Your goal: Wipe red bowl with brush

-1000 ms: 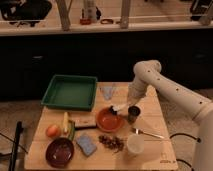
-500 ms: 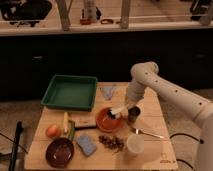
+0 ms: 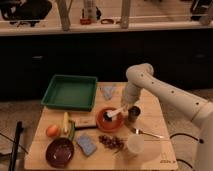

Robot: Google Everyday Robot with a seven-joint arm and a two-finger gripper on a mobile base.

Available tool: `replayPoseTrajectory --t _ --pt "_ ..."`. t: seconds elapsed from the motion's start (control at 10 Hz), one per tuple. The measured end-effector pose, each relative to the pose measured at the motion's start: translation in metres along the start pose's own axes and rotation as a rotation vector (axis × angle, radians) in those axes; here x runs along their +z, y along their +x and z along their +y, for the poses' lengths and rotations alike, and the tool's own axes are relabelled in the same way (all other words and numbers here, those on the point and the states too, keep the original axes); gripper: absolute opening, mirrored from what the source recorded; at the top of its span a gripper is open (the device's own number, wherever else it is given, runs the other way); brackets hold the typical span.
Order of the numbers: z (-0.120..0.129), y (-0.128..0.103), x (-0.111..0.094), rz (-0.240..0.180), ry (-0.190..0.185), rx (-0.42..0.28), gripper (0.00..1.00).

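Observation:
The red bowl (image 3: 106,121) sits on the wooden table (image 3: 155,112), near its middle. The brush (image 3: 115,114) has a white handle that slants down to the left, and its dark head rests inside the bowl. My gripper (image 3: 123,106) hangs just above the bowl's right rim. It is shut on the upper end of the brush handle. The white arm reaches in from the right.
A metal cup (image 3: 133,114) stands right of the bowl, close to the gripper. A fork (image 3: 148,133) and a white cup (image 3: 134,145) lie in front. A maroon bowl (image 3: 60,152), blue sponge (image 3: 86,144), dark-handled tool (image 3: 82,126), orange (image 3: 53,131) and green tray (image 3: 70,92) are to the left.
My gripper has shifted a little to the left with the brush. The brush head has moved further into the red bowl.

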Motion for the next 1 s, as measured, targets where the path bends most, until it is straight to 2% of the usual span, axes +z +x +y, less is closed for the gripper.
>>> replayPoseTrajectory --t 0.3,1.0 --pt "0.004 -0.002 -0.001 0.0 -0.009 -0.015 0.0" --pt "-0.017 -0.012 0.004 0.01 -0.015 -0.151 0.0"
